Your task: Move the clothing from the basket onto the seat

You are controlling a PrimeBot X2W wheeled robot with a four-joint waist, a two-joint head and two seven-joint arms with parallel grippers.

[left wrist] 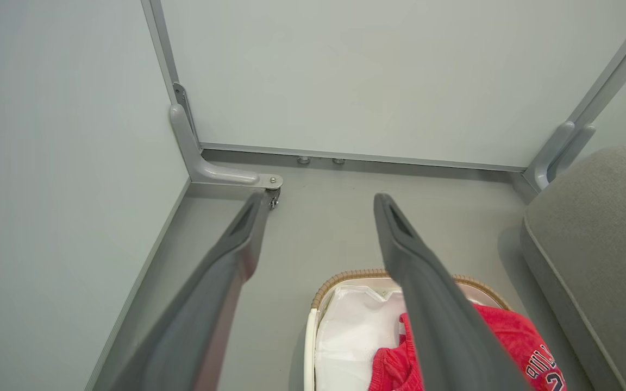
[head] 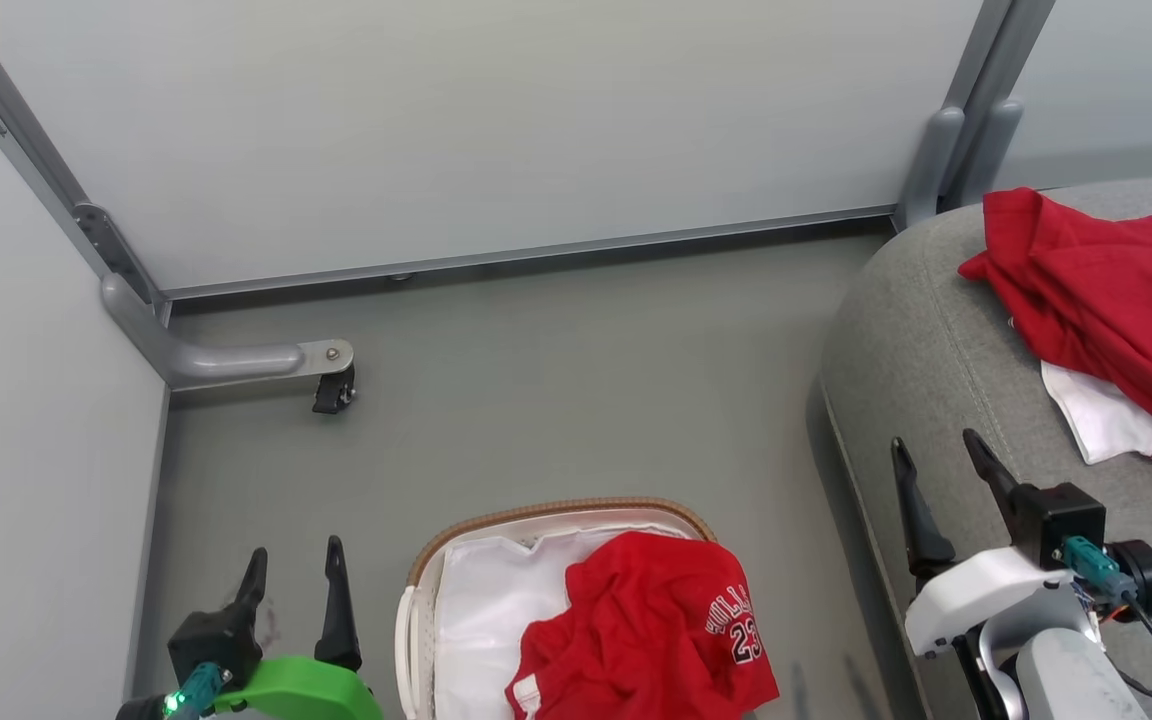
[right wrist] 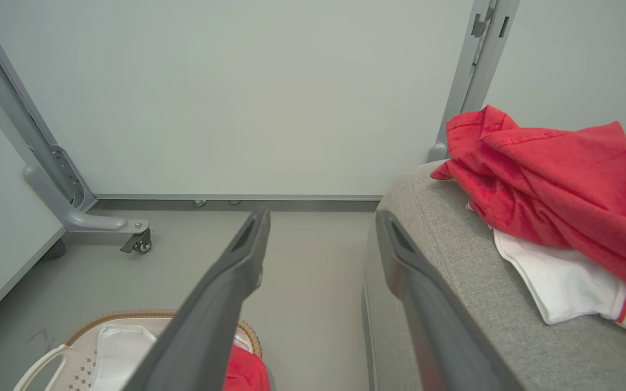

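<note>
Red jersey (head: pixel 646 630), "23" print up, lies bunched in the basket (head: pixel 414 585). It covers the right half and drapes over the right rim. The white liner (head: pixel 486 600) is bare on the left. A second red garment (head: pixel 1116 290) lies crumpled on the seat (head: pixel 926 340), far right, with a white striped-trim piece (head: pixel 1101 420) poking out from under it. The basket stands on the floor (head: pixel 576 400), near the seat's left side with a gap between them.

Left gripper (head: pixel 296 548) hangs low, just left of the basket and clear of it. Its fingers are spread and empty, pointing toward the back panel (head: pixel 456 130). Right gripper (head: pixel 934 440) is at the seat's left edge, one finger over the floor and one over the cushion in the wrist view. Its fingers are apart with nothing between them, near the garment there but not touching it. The caster foot (head: pixel 334 385) of the panel frame sits in the far left corner.
</note>
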